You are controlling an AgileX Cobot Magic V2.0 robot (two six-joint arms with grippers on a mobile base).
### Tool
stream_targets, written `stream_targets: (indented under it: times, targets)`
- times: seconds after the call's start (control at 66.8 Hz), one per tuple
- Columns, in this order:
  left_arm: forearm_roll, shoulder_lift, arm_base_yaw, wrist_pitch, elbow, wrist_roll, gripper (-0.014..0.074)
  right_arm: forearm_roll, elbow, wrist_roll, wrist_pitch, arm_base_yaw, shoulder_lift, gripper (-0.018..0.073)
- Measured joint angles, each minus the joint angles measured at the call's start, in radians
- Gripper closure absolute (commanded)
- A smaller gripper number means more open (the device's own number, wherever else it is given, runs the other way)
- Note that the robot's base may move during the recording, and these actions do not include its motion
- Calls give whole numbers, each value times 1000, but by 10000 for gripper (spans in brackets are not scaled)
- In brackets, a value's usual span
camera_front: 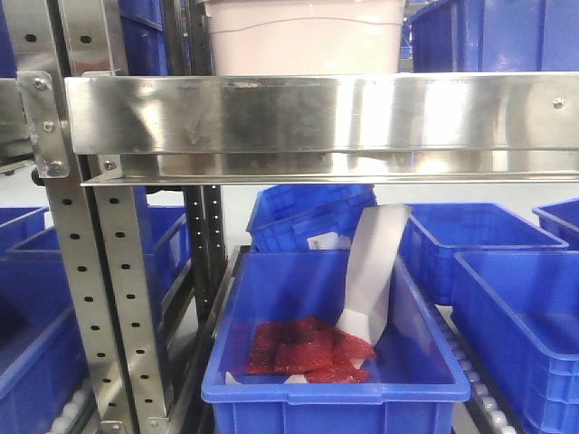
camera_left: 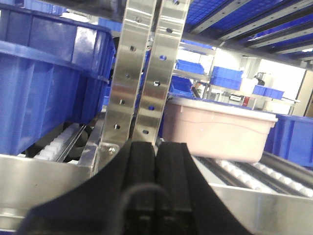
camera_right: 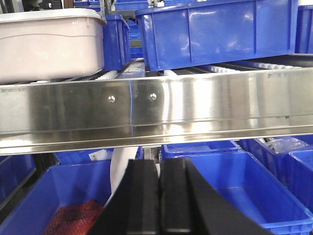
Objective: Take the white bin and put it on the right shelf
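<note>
- The white bin is sitting on the rollers of the right shelf, behind its steel front rail and beside the perforated upright.
- The left gripper and right gripper are both pressed closed, holding nothing, short of the rail.
- Judgement: to grab well, both should be opening and rising above the rail, approaching opposite sides under the lid's rim.

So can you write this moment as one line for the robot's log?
white bin: on right shelf rollers | left fingers: shut, empty | right fingers: shut, empty | both arms clear of bin
</note>
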Motion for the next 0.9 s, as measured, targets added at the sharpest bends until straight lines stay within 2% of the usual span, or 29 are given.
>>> stream_targets:
  times: [0.03,0.075,0.12,0.21,0.284,0.329,0.449,0.554,0.644,0.898]
  targets:
    - [23,-2,0,14,2,-3,715,0,0,0,0,0,0,503]
    - [97,-9,6,45,2,-36,715,0,0,0,0,0,0,503]
    - [181,-23,27,100,2,-126,715,0,0,0,0,0,0,503]
    - [357,-60,109,262,2,-306,715,0,0,-2,0,0,0,503]
    - [502,-101,191,385,14,-376,715,0,0,-2,0,0,0,503]
    - [556,-133,235,427,30,-395,715,0,0,-2,0,0,0,503]
    - [659,-212,320,446,94,-488,715,0,0,-2,0,0,0,503]
    - [767,-234,323,436,180,-585,715,0,0,-2,0,0,0,503]
    - [798,-235,314,393,246,-612,715,0,0,-2,0,0,0,503]
    - [788,-238,314,317,257,-622,715,0,0,-2,0,0,0,503]
